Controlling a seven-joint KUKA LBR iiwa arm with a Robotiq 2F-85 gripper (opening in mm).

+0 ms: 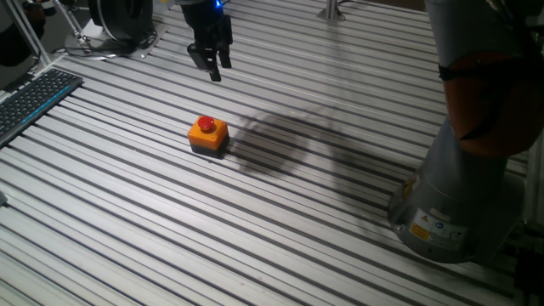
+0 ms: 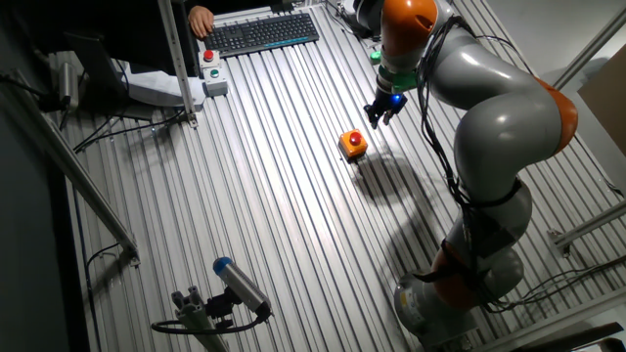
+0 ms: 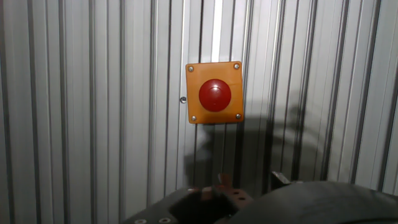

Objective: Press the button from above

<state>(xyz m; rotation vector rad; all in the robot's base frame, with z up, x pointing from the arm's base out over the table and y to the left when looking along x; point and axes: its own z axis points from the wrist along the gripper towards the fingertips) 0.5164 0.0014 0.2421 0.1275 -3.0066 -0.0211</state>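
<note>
Above the slatted table [image 1: 127, 212], the gripper [image 1: 211, 61] hovers clear of the button [image 1: 206, 126] — jaw state unclear, no writing legible.

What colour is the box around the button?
Orange, clearest in the hand view: the box surrounds the red button.

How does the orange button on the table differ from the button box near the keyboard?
The orange button has one red dome on an orange housing; the grey box carries a red and a green button. The orange button sits mid-table, near the gripper; the grey box sits at the far end by the keyboard. The orange button looks smaller. Both rest on the slatted table.
</note>
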